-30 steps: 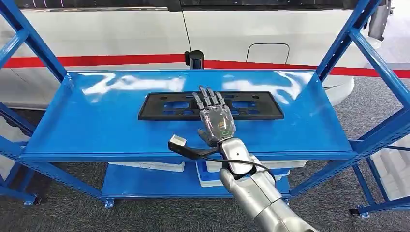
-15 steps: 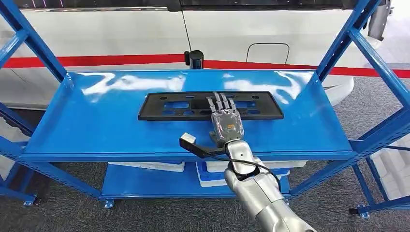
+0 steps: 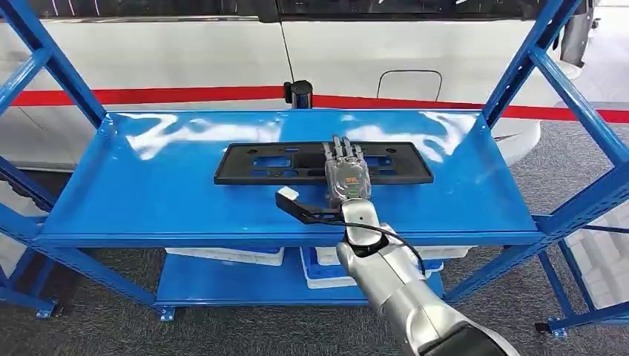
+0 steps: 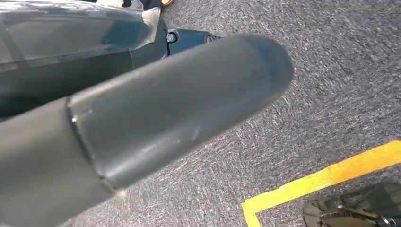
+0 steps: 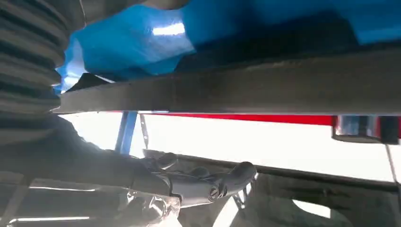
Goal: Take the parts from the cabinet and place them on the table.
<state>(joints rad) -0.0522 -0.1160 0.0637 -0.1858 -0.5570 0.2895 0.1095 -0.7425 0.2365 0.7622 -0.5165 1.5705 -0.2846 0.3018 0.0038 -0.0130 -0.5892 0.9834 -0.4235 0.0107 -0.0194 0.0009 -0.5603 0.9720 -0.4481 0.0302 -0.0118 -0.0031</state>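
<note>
The black licence-plate bracket (image 3: 323, 162) lay flat on the top shelf (image 3: 148, 193) of the blue cabinet (image 3: 552, 70), lengthwise, toward the back edge. It looked like a thin, stiff moulded plastic frame with cut-outs: probably light, rigid enough to lift by one edge, but smooth and low-lying, so fingers would likely have to hook under a long edge or through an opening. The right hand (image 3: 346, 175) lay palm-down over the bracket's right half, fingers extended and slightly apart, reaching over the near rail; whether they touched the part could not be told, and nothing was clamped. The right wrist view showed the bracket's edge (image 5: 236, 92) close above a finger (image 5: 208, 182). The left hand (image 4: 142, 118) hung over grey carpet; its pose could not be judged.
</note>
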